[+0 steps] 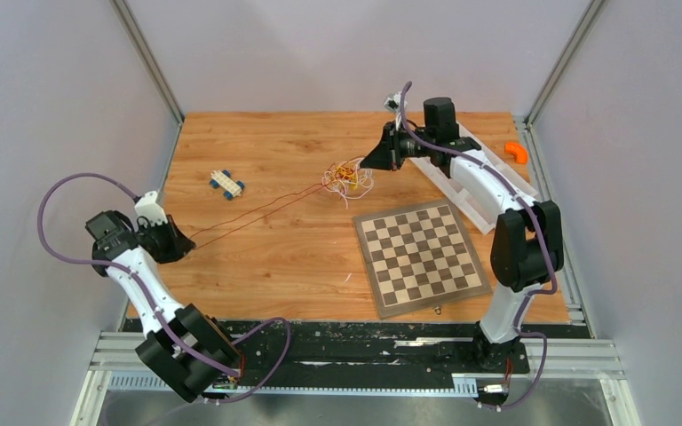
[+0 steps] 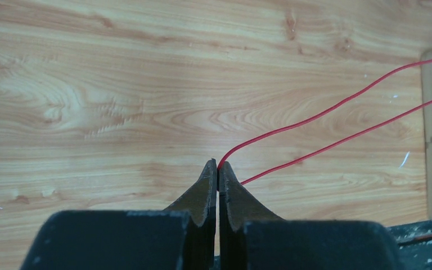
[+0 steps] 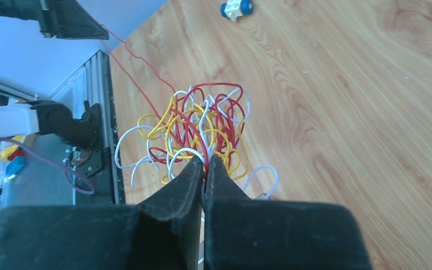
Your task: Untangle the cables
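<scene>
Item 1, far left: my left hand (image 2: 218, 167), clamped tight on the red cable (image 1: 257, 211). It is pinched at a bend, so two runs leave the tips. Both runs cross the desk (image 1: 266, 266) nearly straight, heading up and right toward the knot.

Item 2: small blue-and-white toy (image 1: 226, 183), just beyond the red runs and not touching them.

Item 3, centre: the cables (image 1: 348, 177), a loose bundle of red, yellow and white loops hanging from my right hand above the far side of the desk. I judge them very light, limp and smooth-skinned. A loop should slide through the others if drawn slowly, and cinch tight if yanked. The best hold is a free outer loop or a loose end, pinched at the very tips, not the dense middle.

Item 4: my right hand (image 3: 205, 163), closed on strands at the bundle's right edge. I cannot tell which colour it holds.

Item 5: chessboard (image 1: 419, 256), nearer and to the right, apart from the bundle.

Item 6: orange piece (image 1: 517, 151), far right corner.
</scene>
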